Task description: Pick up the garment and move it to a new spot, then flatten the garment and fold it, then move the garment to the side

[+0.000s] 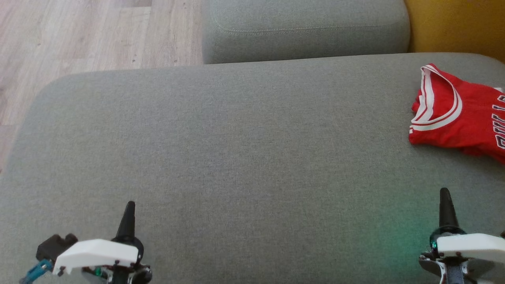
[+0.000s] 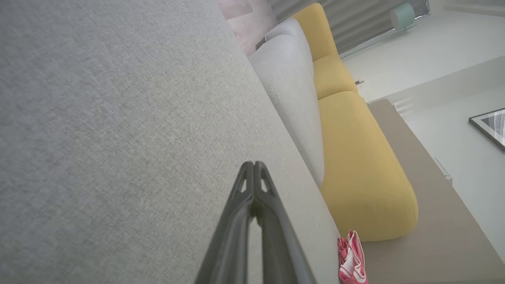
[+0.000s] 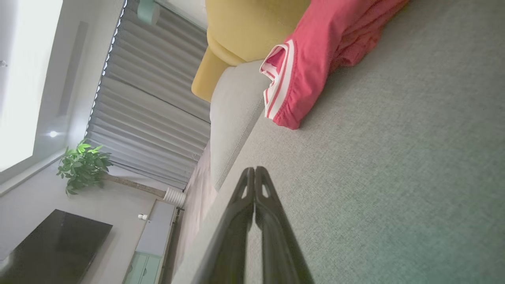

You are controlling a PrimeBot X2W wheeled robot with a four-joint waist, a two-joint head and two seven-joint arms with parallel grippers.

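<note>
jaws pressed together on left gripper (image 2: pixel 254 165) and right gripper (image 3: pixel 254 170), both empty, clear of jersey (image 1: pixel 457 112).

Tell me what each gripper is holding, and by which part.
Nothing is held. The left gripper and the right gripper both have their jaws shut on nothing, over the grey cushion. The red garment lies apart from both, untouched.

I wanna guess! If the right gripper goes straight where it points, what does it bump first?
Probably the jersey: the right gripper points over the cushion toward its near edge, though height is unclear.
</note>
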